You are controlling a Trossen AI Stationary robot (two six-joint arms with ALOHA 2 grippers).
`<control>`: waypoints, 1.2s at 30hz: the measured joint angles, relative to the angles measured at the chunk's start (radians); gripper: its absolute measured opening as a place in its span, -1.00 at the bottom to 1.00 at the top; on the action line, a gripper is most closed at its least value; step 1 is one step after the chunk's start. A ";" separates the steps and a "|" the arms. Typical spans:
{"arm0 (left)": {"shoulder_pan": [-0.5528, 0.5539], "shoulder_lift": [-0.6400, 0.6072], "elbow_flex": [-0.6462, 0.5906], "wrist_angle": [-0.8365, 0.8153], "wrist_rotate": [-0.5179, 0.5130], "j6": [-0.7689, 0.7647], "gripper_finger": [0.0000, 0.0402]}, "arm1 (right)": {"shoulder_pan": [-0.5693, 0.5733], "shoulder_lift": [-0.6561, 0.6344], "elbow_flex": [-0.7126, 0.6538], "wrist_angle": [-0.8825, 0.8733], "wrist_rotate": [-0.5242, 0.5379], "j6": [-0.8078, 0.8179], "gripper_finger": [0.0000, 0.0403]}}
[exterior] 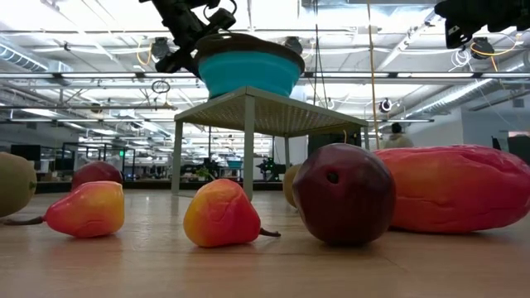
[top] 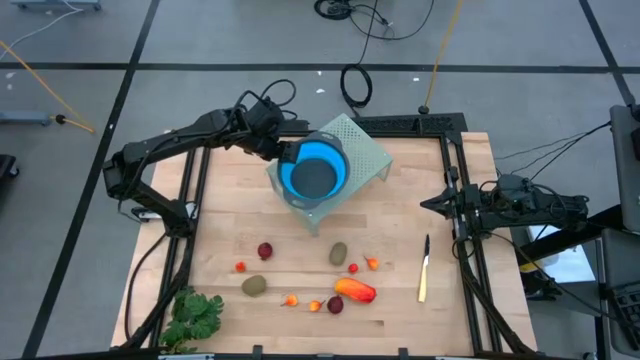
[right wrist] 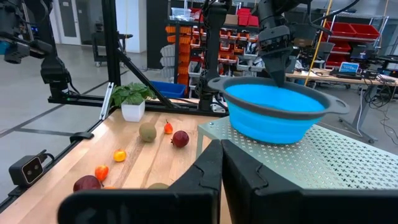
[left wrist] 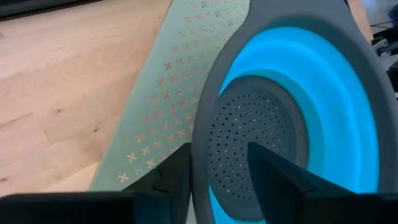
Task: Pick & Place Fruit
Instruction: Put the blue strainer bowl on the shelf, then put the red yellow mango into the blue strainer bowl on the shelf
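A blue colander (top: 316, 172) with a grey rim is sitting on a pale green perforated stand (top: 362, 150) at the far middle of the wooden worktop (top: 400, 230). The left end effector (top: 287, 152) is reaching in from the left and straddling the colander's left rim — in the left wrist view one finger (left wrist: 174, 180) is lying outside the grey rim and the other (left wrist: 273, 177) inside the bowl, with a sliver of gap on each side, so the fingers are parted and not clamped on the rim.

The right end effector (top: 428, 203) is waiting at the right edge of the worktop, well apart from the stand, its fingers (right wrist: 208, 171) pressed together on nothing.

The fruit is lying loose along the near part of the worktop, none of it in the colander. A long orange-red piece (top: 355, 290) is resting near the middle, with a dark red ball (top: 335, 305) just beside it on its left. Another dark red ball (top: 265, 250) is sitting farther left. One brown-green oval (top: 338, 254) is lying near the centre and another (top: 254, 286) to the left of it. Tiny orange and red pieces are scattered between them — one (top: 240, 266) at the left, two (top: 291, 299) (top: 315, 306) near the front, two (top: 354, 268) (top: 372, 263) toward the right.

A green leafy bunch (top: 195, 315) is lying at the near left corner, and a yellow-handled knife (top: 424, 270) is lying at the right, pointing away from the near edge.
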 joint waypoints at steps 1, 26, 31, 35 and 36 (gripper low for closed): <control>0.000 0.000 0.000 0.000 0.000 0.002 -0.18 | 0.000 0.000 0.000 0.000 0.000 0.000 -1.00; 0.015 -0.193 0.000 -0.023 -0.054 -0.026 0.01 | 0.000 0.000 0.000 0.000 0.000 0.000 -1.00; -0.030 -0.251 0.000 -0.024 -0.057 -0.028 0.01 | 0.000 0.000 0.000 0.000 0.000 0.000 -1.00; -0.087 -0.296 0.000 -0.024 -0.130 -0.011 0.01 | 0.000 0.000 0.000 0.000 0.000 0.000 -1.00; -0.102 -0.306 0.000 -0.024 -0.150 -0.004 0.01 | 0.000 0.000 0.000 0.000 0.000 0.000 -1.00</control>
